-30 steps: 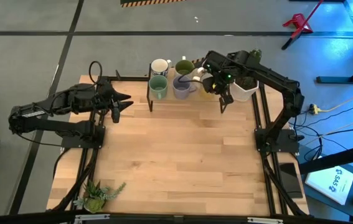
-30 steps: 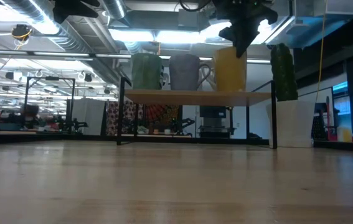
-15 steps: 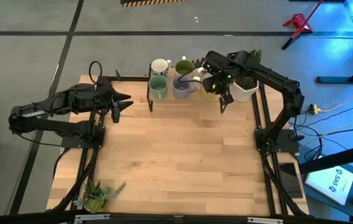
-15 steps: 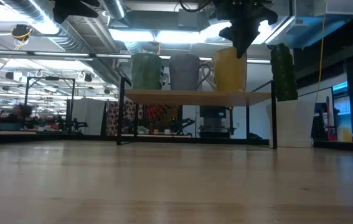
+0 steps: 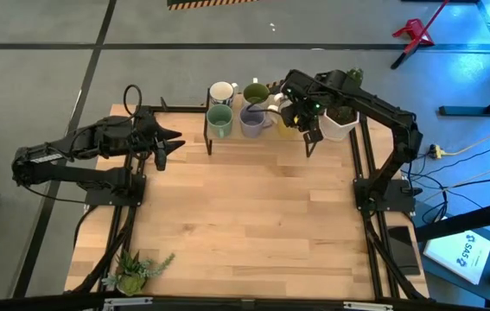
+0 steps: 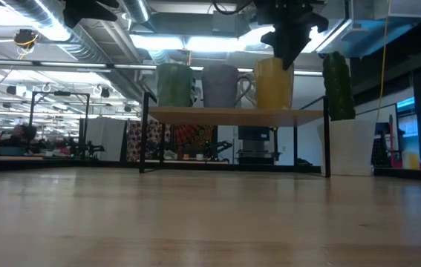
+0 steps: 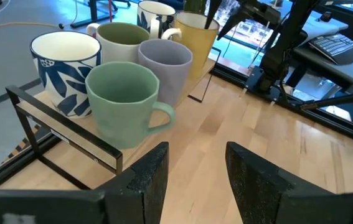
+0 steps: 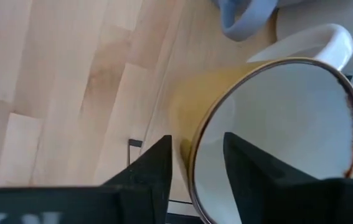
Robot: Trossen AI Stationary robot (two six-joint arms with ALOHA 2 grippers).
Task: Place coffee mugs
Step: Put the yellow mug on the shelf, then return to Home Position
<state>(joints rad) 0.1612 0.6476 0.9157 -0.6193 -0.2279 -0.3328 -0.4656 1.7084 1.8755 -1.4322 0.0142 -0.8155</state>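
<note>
Six mugs stand on a low black-framed wooden rack [image 6: 232, 113] at the table's far edge. They are a white-and-blue mug [image 7: 64, 68], a teal one [image 7: 126, 102], an olive one [image 7: 123, 40], a lavender one [image 7: 165, 62], a yellow one [image 7: 195, 31] and a second white-and-blue one [image 7: 154, 12]. My right gripper [image 8: 198, 146] hangs over the yellow mug [image 8: 269, 137], open. One finger is inside its rim and one outside, with room showing around the wall. The mug stands on its base on the rack [image 6: 273, 85]. My left gripper [image 5: 171, 147] waits open near the table's left edge, facing the rack.
A white pot with a cactus [image 6: 347, 141] stands just right of the rack, close to my right arm [image 5: 374, 108]. A small green plant [image 5: 136, 269] lies at the near left corner. Bare wooden tabletop [image 5: 253, 216] spreads in front of the rack.
</note>
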